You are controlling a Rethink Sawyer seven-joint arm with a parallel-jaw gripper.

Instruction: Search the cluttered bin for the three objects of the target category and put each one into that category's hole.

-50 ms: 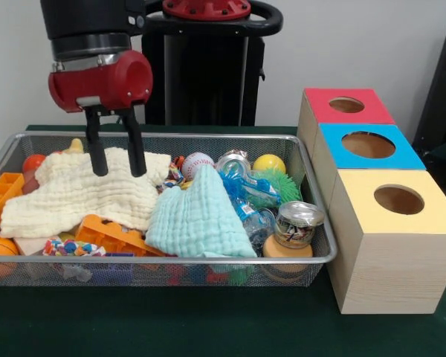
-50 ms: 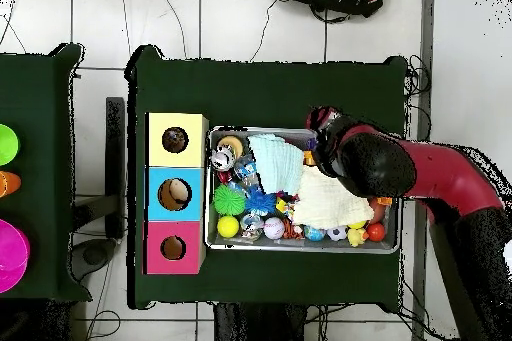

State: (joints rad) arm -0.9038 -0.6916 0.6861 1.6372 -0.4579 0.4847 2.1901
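The gripper (image 1: pixel 117 169) is held with jaws wide open, empty, tips just touching the cream cloth (image 1: pixel 78 195) at the far left of the wire bin (image 1: pixel 312 195). Which category is sought cannot be told. Balls are seen beyond the cloth: a baseball (image 1: pixel 196 164) just right of the jaws, a yellow ball (image 1: pixel 269 163) farther right, nearer the three hole boxes (image 1: pixel 386 197).

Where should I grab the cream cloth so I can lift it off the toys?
Probably its raised, rumpled upper edge, directly below the gripper, coming straight down from above. The cream cloth lies draped flat over the clutter, so only a bunched fold gives the open fingers something to pinch; the mesh bin wall blocks side approaches.
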